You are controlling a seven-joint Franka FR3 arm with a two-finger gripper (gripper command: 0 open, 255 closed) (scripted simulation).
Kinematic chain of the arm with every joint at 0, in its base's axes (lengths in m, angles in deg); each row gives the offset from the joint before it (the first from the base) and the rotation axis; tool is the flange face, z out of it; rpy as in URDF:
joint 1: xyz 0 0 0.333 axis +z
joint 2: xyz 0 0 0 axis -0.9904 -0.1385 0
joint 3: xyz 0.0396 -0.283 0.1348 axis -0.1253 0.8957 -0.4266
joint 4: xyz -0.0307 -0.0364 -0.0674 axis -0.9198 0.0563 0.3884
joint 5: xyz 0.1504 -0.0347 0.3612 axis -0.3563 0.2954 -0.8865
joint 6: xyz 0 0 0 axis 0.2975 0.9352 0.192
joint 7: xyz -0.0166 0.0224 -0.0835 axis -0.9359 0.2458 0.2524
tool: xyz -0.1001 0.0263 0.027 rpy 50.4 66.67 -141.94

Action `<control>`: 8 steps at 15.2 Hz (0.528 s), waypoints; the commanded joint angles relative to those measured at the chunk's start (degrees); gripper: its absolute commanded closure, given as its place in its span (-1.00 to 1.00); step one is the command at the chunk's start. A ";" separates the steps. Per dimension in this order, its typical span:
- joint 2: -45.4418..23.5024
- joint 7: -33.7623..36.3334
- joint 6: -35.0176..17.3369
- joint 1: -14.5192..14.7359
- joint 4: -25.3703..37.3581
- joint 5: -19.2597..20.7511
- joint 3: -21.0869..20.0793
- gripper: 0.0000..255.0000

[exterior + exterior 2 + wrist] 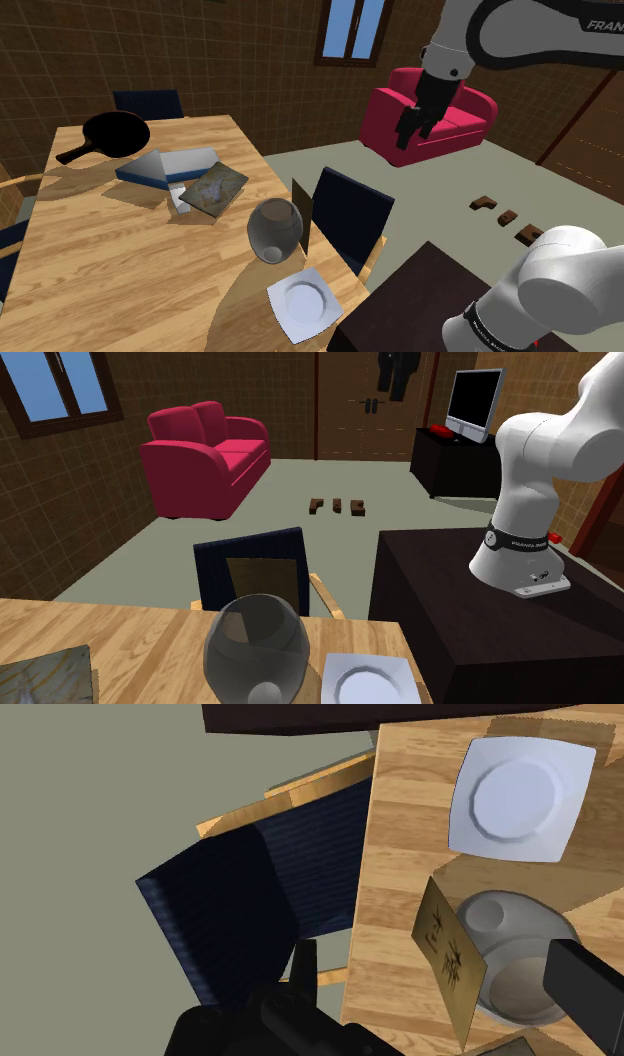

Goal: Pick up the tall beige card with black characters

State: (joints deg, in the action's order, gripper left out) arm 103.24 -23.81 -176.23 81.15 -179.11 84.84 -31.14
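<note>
Approach step: my pincer (412, 125), fingers apart, hangs high in the shoulder view's upper right. Next I must descend to the upright card (450, 954) beside the clear bowl (274, 228).

You're looking at a home, with living room and dining room in one space. A red sofa (205, 457) sits near a window (60, 387), and a screen (474, 400) stands on a black cabinet (450, 467). Blue chairs (345, 215) stand at a wooden desk (100, 270) that carries a plate (303, 300), a glass bowl (273, 230) and a pan (115, 133).
</note>
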 commanded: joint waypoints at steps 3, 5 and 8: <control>-7.56 2.66 -5.72 -0.17 1.15 -0.42 -1.57 -1.00; -11.47 3.98 -8.41 -0.28 1.97 -0.46 -2.34 -1.00; -17.58 6.00 -12.11 -0.46 3.78 -0.25 -3.45 -1.00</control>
State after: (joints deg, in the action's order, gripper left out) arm 87.88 -18.41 -186.99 80.81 -176.05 84.46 -34.29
